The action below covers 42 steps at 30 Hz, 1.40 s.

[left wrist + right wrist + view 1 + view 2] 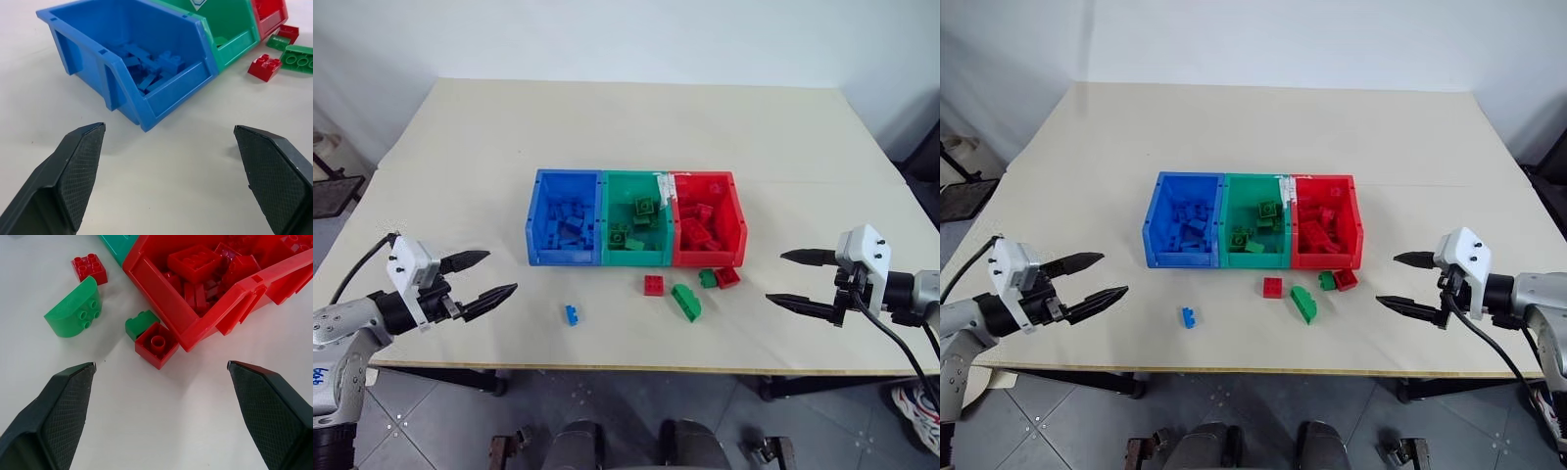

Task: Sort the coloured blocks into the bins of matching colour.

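Observation:
Three joined bins stand mid-table: blue (pixel 563 258), green (pixel 636 259) and red (pixel 705 259), each holding blocks of its own colour. Loose on the table in front of them lie a blue block (pixel 572 314), a red block (pixel 653 285), a curved green block (pixel 686 302), a small green block (pixel 707 278) and another red block (pixel 726 277). My left gripper (pixel 499 272) hovers open at the front left, empty, short of the blue bin (pixel 122 73). My right gripper (pixel 775 277) is open and empty at the front right, facing the red block (pixel 156 343) beside the red bin.
The beige table (pixel 626 137) has wide bare room behind and beside the bins. Its front edge runs just below both grippers. A white patch (pixel 666 184) sits between the green and red bins.

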Each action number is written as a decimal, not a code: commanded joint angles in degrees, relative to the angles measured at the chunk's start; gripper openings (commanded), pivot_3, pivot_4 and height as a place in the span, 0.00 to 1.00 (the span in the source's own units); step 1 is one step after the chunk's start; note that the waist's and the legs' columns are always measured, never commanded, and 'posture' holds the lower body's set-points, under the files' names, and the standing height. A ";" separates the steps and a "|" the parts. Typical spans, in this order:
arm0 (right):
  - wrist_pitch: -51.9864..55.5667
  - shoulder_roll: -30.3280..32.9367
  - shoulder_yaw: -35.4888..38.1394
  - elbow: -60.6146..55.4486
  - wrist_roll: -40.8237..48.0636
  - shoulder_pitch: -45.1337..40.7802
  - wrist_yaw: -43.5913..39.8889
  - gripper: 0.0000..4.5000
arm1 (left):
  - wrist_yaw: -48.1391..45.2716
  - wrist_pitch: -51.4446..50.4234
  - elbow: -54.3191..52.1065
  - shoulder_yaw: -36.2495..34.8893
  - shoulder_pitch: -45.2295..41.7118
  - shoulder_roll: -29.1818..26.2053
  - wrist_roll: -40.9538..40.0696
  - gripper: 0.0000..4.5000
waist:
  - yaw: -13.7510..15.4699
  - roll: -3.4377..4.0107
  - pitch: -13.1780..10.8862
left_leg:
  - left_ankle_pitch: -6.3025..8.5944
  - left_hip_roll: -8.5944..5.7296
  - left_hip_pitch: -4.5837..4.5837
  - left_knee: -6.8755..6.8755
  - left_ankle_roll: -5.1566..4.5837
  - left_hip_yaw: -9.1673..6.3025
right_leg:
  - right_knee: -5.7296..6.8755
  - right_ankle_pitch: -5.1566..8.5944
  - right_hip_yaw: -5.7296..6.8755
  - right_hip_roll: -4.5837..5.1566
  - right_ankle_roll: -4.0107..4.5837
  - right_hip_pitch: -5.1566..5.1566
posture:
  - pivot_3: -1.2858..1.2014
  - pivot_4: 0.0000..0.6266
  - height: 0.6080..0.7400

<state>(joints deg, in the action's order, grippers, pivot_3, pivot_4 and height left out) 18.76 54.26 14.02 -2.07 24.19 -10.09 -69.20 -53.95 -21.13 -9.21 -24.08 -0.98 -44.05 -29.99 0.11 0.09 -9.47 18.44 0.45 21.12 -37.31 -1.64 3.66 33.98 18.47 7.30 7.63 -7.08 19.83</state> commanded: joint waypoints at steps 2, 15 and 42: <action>-0.65 0.39 2.48 -0.54 0.94 -0.19 0.95 1.00 | -0.04 2.89 -1.35 -1.66 -1.11 -0.70 -0.24 0.99 | 0.00 0.01 -0.01 | 0.00 0.01 0.00 0.00 0.00 -0.03 | -0.02 0.00 0.03 0.00 0.00 -0.03 | 0.52 0.24 1.00; 5.05 2.03 6.67 -7.36 0.71 10.31 5.61 1.00 | -1.21 -1.85 -1.12 7.97 -5.26 -0.81 -0.08 0.99 | 1.05 0.02 -0.01 | 0.01 -0.07 -0.02 -0.01 -0.02 -0.08 | -0.04 0.00 0.09 -0.06 0.00 -0.11 | 0.52 0.24 1.00; 8.59 -16.69 -7.29 -0.64 -5.64 0.74 21.92 1.00 | -14.31 5.45 0.72 2.63 -1.57 1.58 -8.21 0.99 | 0.92 0.07 -0.02 | 0.04 0.00 -0.06 -0.08 -0.02 -0.01 | -0.03 0.00 0.09 -0.15 0.00 -0.12 | 0.52 0.24 1.00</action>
<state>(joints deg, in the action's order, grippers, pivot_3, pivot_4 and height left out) 28.53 38.15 7.29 -3.73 19.30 -8.77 -48.11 -67.98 -16.17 -6.22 -19.77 -3.23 -42.47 -36.32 1.03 0.16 -9.50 18.47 0.45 21.08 -37.41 -1.66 3.64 33.94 18.48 7.40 7.48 -7.08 19.70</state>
